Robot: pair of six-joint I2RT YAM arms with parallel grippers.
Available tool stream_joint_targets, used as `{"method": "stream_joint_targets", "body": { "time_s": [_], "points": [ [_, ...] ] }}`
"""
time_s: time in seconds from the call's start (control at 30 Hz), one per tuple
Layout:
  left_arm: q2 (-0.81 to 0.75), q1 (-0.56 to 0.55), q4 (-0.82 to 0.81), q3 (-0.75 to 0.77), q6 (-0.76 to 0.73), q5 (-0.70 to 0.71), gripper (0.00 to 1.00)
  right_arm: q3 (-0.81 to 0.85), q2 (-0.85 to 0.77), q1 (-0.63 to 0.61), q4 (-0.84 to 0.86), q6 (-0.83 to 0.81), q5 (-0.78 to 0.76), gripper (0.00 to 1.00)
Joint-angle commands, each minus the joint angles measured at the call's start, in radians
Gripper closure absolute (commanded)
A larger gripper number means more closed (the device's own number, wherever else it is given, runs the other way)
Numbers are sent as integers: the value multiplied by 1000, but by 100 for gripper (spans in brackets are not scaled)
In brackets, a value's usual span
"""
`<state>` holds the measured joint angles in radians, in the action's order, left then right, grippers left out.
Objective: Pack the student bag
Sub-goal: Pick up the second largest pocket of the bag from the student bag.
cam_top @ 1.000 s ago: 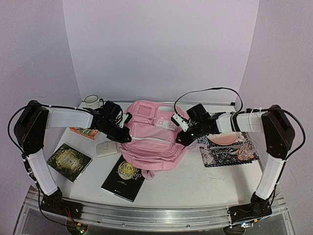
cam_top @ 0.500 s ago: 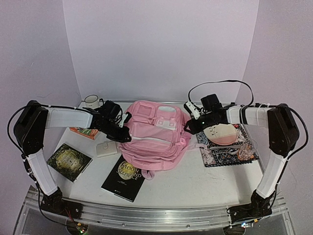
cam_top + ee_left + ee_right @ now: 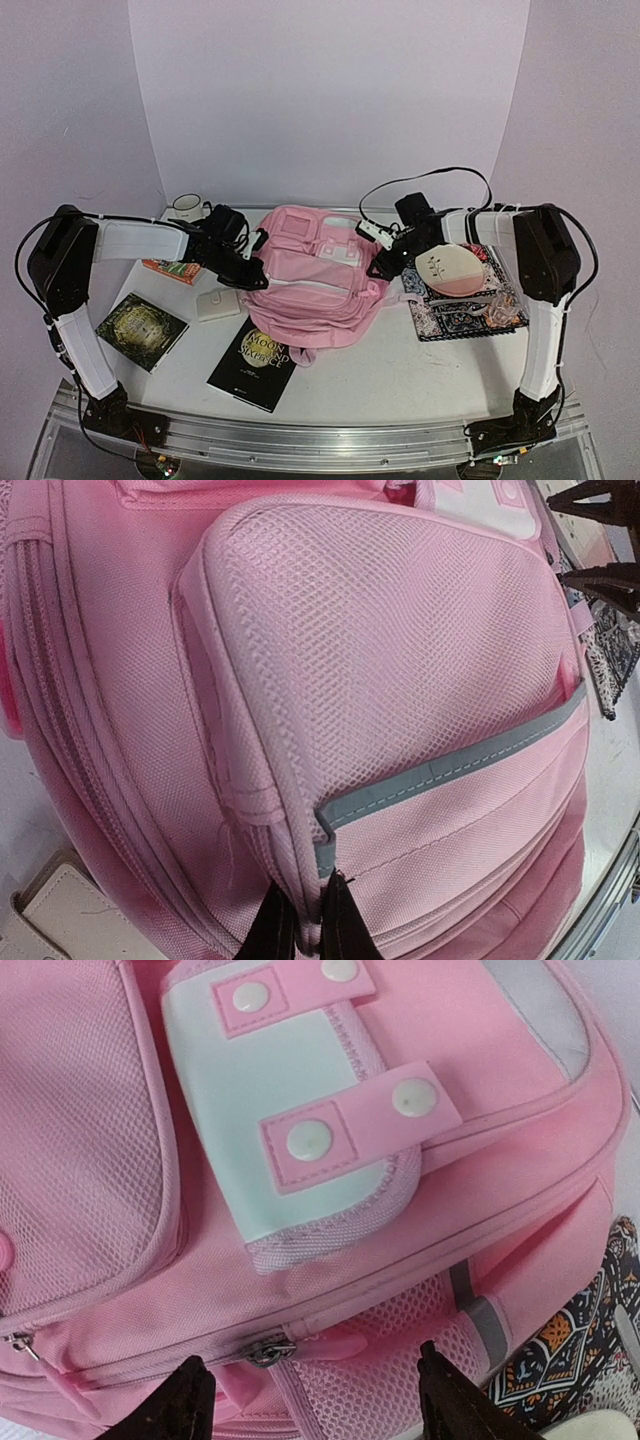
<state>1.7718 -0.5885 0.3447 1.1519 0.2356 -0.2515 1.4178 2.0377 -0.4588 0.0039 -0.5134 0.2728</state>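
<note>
The pink student bag point(image 3: 310, 285) lies flat in the middle of the table, front pockets up. My left gripper point(image 3: 252, 272) is at its left side, shut on a fold of the bag's side seam point(image 3: 305, 915) beside the mesh pocket point(image 3: 390, 650). My right gripper point(image 3: 385, 262) is open at the bag's right side, its jaws spread wide just above the main zipper. The metal zipper slider point(image 3: 268, 1350) and its pink pull tab point(image 3: 335, 1342) lie between the fingertips, untouched. The white flap pocket with snaps point(image 3: 300, 1130) is above them.
A black book point(image 3: 252, 365) lies in front of the bag. A dark green book point(image 3: 140, 330) and a white pouch point(image 3: 217, 304) lie at left, an orange book point(image 3: 170, 270) and a mug point(image 3: 187, 207) behind. A patterned mat point(image 3: 465, 305) with a plate point(image 3: 452, 270) lies at right.
My right gripper swung up and right off the bag toward the plate, then came back left to the bag's right side at the zipper. The left gripper has kept its hold.
</note>
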Motion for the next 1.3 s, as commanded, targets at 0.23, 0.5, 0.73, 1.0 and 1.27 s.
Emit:
{"method": "stream_joint_targets", "body": {
  "time_s": [0.23,0.5,0.73,1.0,1.27],
  "points": [
    [-19,18,47,40,-42,8,100,125,150,3,-180,-135,105,33],
    [-9,20,47,57,-10,16,100,131,143,3,-257,-111,171,66],
    [-18,26,48,62,42,57,100,66,59,3,-269,-68,145,82],
    [-41,27,20,56,192,127,100,-14,-47,-23,-269,43,106,100],
    [-61,37,-134,40,426,171,100,-111,-150,-164,-266,194,-37,100]
  ]
}}
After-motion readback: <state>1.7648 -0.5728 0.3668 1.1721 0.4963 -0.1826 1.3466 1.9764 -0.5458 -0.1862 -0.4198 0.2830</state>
